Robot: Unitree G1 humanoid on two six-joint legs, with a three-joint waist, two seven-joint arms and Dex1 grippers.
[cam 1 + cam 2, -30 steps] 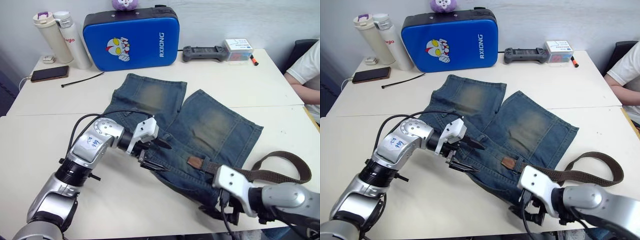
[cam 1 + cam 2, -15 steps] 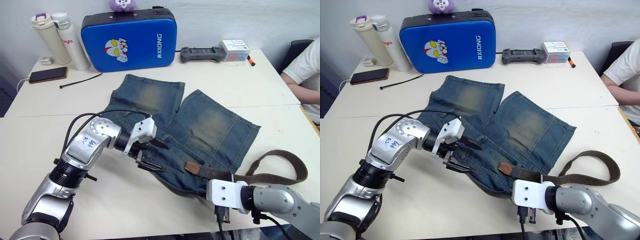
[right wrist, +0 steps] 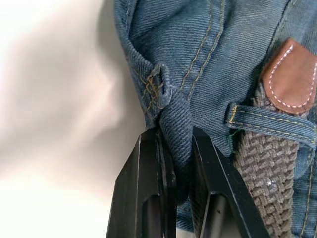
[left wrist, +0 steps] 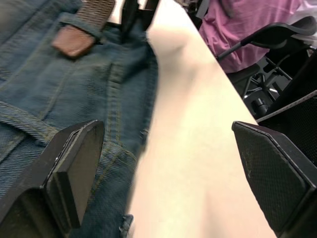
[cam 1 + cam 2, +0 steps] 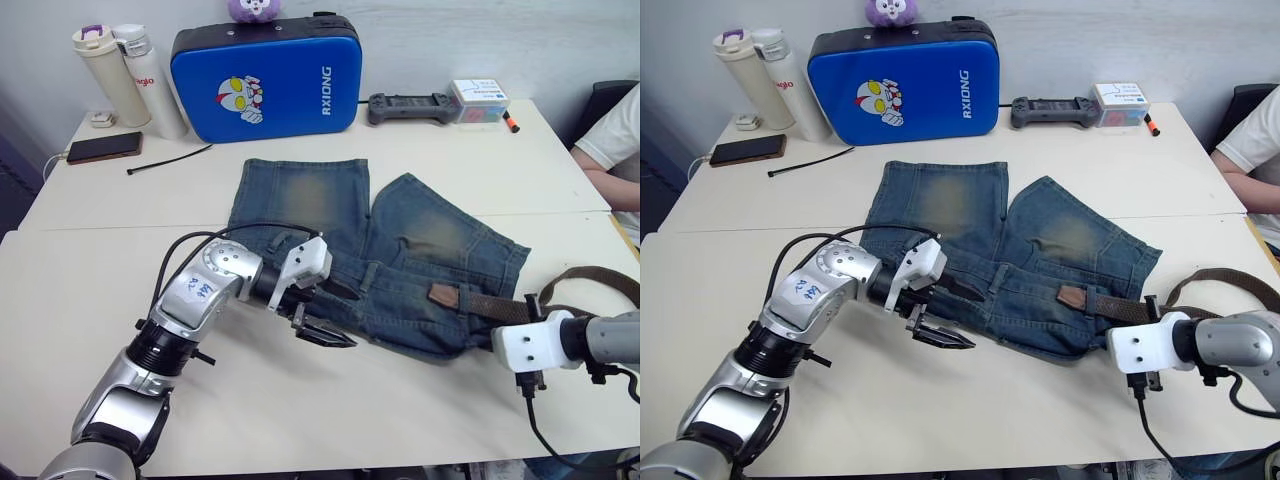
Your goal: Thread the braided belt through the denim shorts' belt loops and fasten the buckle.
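The shorts (image 5: 380,250) are spread on the near table (image 5: 120,330), legs pointing toward the far side, waistband toward the robot; the belt (image 5: 590,285) is passed under one loop (image 3: 262,124) near the right end of the waistband, its brown leather tip (image 5: 441,296) lying just past that loop on the denim, the rest of the strap curving off to the right in an arc; the buckle cannot be made out. The right gripper (image 3: 176,163) is clamped on a bunched fold of the waistband edge, just beside the threaded loop, fingers (image 3: 143,188) pressed together on the denim. The left gripper (image 5: 325,310) is held at the left part of the waistband, its two fingers (image 4: 69,168) spread wide apart with nothing between them; one finger lies over the denim, the other over bare table. On the far table are seen a blue case (image 5: 265,80), two bottles (image 5: 130,80), a phone (image 5: 100,147), a black cable tie (image 5: 168,158), a controller (image 5: 410,105) and a small box (image 5: 478,97); a person's arm (image 5: 610,160) is seen at the right edge.
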